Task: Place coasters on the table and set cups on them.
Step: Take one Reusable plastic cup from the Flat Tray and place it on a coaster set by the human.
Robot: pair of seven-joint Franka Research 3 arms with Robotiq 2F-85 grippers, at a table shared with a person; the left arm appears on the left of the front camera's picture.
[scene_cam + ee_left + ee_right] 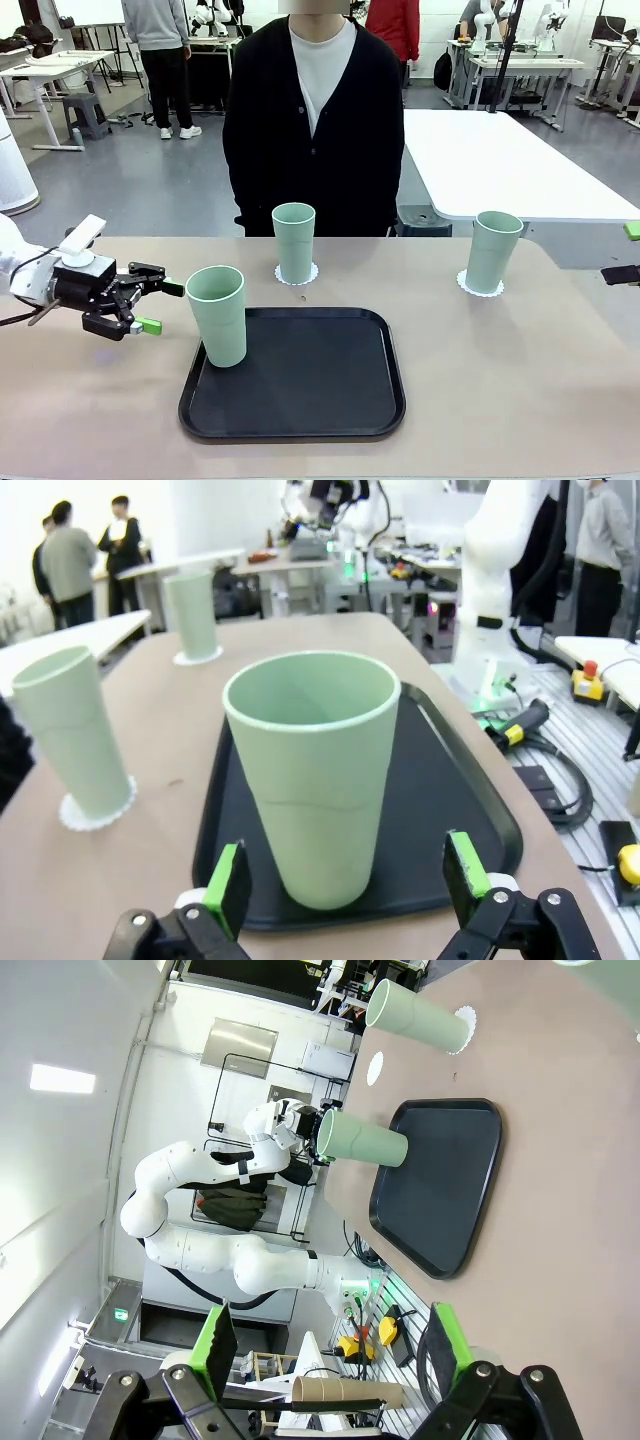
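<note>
Left tool (150,306), fingers apart, sits at nine o'clock of the cup (218,314) on the tray (300,400). We'd centre, clamp mid-height, lift straight up toward a bare coaster (375,1068).

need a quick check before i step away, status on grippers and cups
Left gripper open, beside tray cup. Right gripper open, empty. Two cups on coasters. Third coaster bare. Nothing blocking.

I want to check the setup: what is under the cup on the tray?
The cup stands directly on the black tray, near its left edge. No coaster edge shows around its base; anything smaller beneath is covered.
</note>
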